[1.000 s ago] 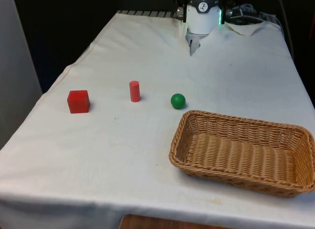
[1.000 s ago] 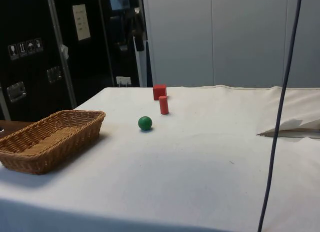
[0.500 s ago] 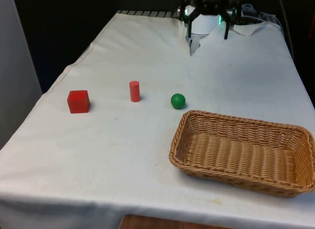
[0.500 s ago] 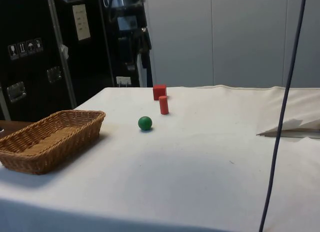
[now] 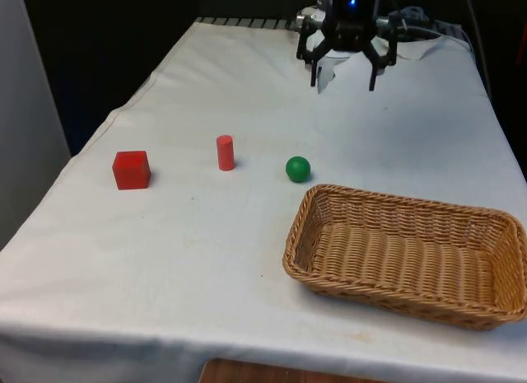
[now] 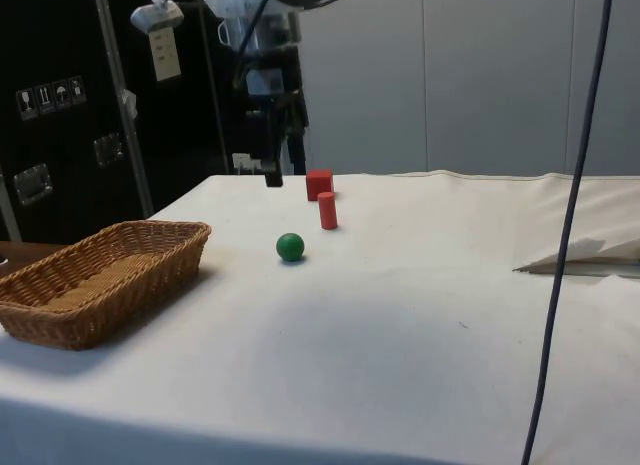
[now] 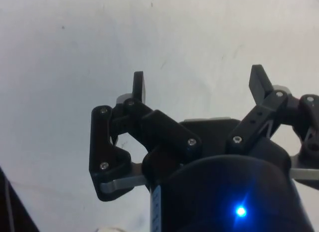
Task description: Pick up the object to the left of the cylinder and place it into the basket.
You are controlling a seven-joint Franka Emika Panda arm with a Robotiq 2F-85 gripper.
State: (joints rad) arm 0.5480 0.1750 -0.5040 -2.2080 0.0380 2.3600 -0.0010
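Though partly cropped up top, fingers (image 5: 343, 80) spread above bare cloth (image 5: 247, 259).

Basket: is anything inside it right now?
Nothing. The wicker basket shows a bare woven floor in the front view. In the side view its near wall hides part of the floor. The red cube sits on the cloth, untouched.

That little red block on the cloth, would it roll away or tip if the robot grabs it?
Probably not: the red cube sits flat on the cloth, so it should stay put. Its flat sides likely suit the open jaws. The green ball looks likelier to roll.
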